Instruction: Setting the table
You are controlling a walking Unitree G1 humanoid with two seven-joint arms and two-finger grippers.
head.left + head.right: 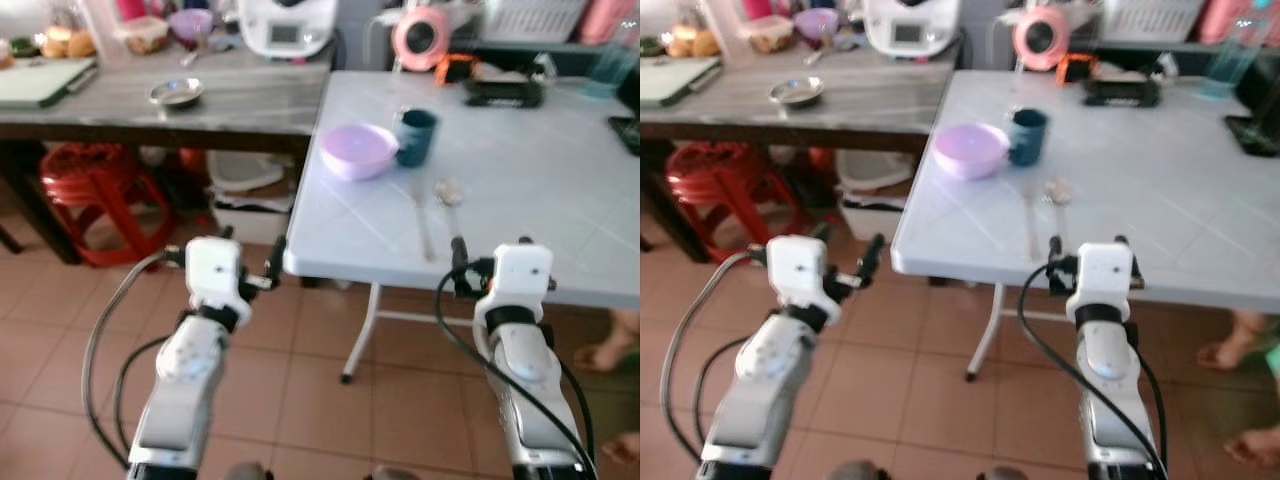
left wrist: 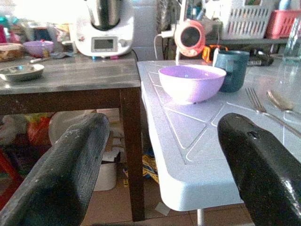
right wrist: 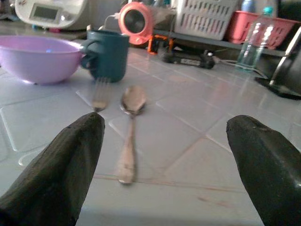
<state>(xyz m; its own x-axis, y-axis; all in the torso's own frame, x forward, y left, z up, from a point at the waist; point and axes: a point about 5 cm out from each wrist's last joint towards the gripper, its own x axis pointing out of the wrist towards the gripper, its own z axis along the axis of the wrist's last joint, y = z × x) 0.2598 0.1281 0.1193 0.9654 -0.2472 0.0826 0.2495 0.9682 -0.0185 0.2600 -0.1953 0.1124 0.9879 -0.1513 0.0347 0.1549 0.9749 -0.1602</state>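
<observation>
Right gripper point(image 3: 164, 155) hovers at the white table's point(image 1: 520, 180) near edge, fingers spread wide and empty — fork point(image 3: 99, 93) and spoon point(image 3: 130, 126) lie just ahead, purple bowl point(image 3: 40, 59) and teal mug point(image 3: 108, 54) beyond. Left gripper point(image 2: 164, 174), equally wide, is held level off the table's corner.

1. A white kitchen appliance point(image 1: 285, 28) stands at the back edge of the dark wooden side table point(image 1: 250, 100).
2. A small steel dish point(image 1: 176, 94) sits mid-table.
3. A red stool point(image 1: 92, 200) stands underneath, on the tiled floor point(image 1: 300, 400).
</observation>
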